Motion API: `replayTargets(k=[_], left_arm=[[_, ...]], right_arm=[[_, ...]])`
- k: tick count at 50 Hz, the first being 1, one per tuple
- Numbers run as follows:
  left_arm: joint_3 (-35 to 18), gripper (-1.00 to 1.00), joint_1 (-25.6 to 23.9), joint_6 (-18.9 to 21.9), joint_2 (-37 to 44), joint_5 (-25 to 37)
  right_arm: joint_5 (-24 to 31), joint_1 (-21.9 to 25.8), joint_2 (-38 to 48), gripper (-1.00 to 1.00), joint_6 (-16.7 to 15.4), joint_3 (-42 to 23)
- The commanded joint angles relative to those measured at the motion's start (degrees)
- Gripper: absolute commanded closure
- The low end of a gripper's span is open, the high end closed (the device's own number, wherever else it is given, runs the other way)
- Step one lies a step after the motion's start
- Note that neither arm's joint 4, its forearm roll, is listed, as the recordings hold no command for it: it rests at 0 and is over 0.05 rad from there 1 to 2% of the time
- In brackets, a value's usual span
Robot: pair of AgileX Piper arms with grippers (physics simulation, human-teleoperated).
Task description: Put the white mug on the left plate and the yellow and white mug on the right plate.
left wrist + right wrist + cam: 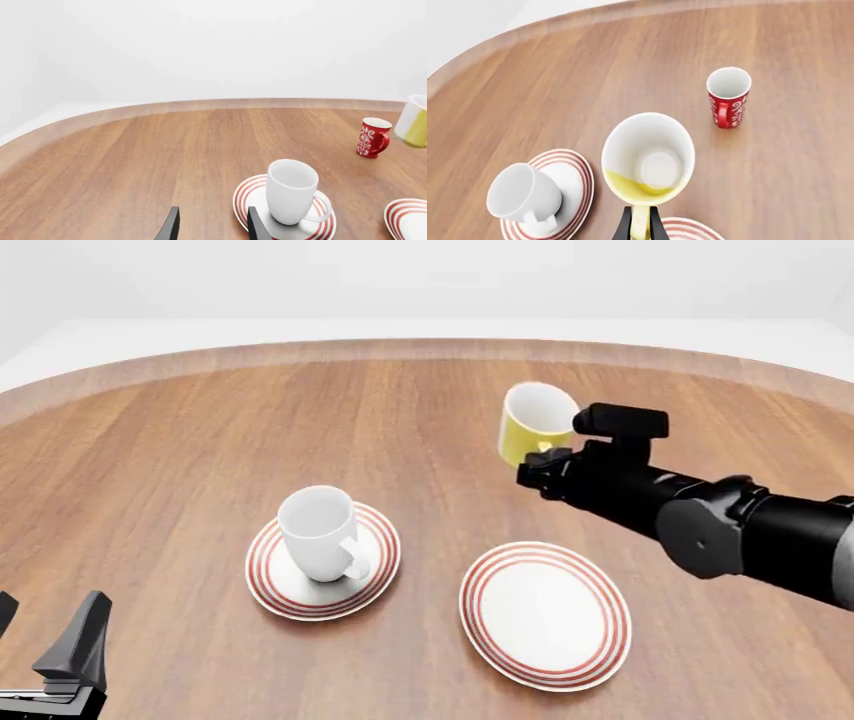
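Two plates lie on the wooden table [174,420], side by side near the arms. On the left plate [378,575] the white mug [320,532] stands upright, its handle turned toward the camera in the front view. The right plate [547,615] is bare.

The right gripper [640,220] holds the yellow mug [534,422] in the air beyond the right plate, tipped so its mouth faces back toward the arm's wrist camera. The front view shows only the mug's yellow side and white rim against the black arm; where the fingers meet it is hidden there. The right wrist view settles that: its two dark fingers [624,227] pinch the yellow handle between them, and the view looks straight into the white interior.

That same view shows a red cup [727,97] with white lettering standing upright farther out on the table, well apart from the plates. The front view does not show it; the arm and mug cover that spot. The left wrist view catches it too, beside the hanging yellow mug at the frame's edge.

The left gripper [47,635] sits low at the near left corner of the table, well apart from the left plate, its fingers spread and holding nothing.
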Motion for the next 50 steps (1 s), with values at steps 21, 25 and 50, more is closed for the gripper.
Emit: replayTargets(k=[21,25,50], left_arm=[[0.0,-1.0,0.0,0.0,0.0,0.0],[0.0,-1.0,0.0,0.0,0.0,0.0],[0.0,-1.0,0.0,0.0,0.0,0.0]], right_arm=[[-0.71,0.92,-12.7,1.0,0.1,12.6],[-0.93,1.04,-13.74,1.0,0.14,13.76],[0.86,0.8,-21.25,1.0,-0.27,19.54]])
